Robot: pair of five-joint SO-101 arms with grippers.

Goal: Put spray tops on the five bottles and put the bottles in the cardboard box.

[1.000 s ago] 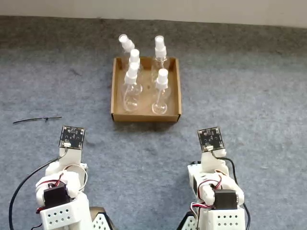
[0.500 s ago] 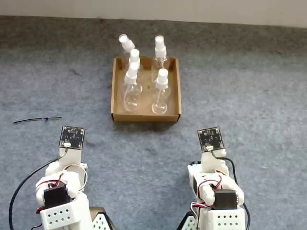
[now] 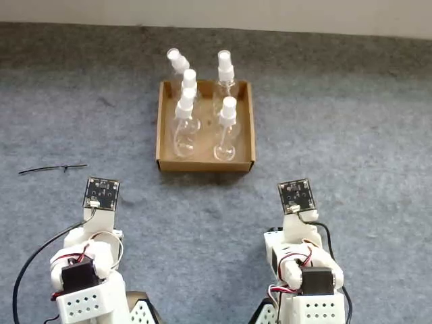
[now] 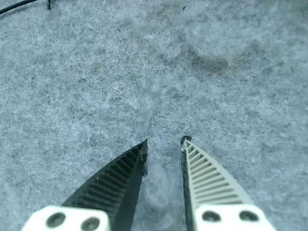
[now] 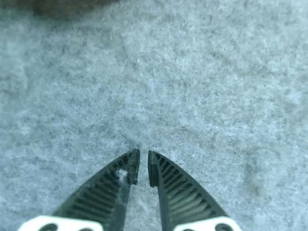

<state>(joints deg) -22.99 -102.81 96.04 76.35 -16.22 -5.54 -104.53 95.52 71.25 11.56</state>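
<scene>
Several clear bottles, each with a white spray top (image 3: 229, 108), stand upright inside the open cardboard box (image 3: 251, 128) at the far middle of the grey carpet. One bottle (image 3: 174, 58) at the box's far left corner leans outward. Both arms sit folded at the near edge, well short of the box. My left gripper (image 4: 164, 141) points down at bare carpet, its fingers slightly apart with nothing between them. My right gripper (image 5: 143, 152) also hangs over bare carpet, its fingertips almost touching and holding nothing.
A thin black cable tie (image 3: 54, 169) lies on the carpet left of the box, beyond the left arm (image 3: 101, 194); its end appears at the left wrist view's edge (image 4: 19, 5). The right arm (image 3: 297, 196) sits near the front right. Carpet lies open between arms and box.
</scene>
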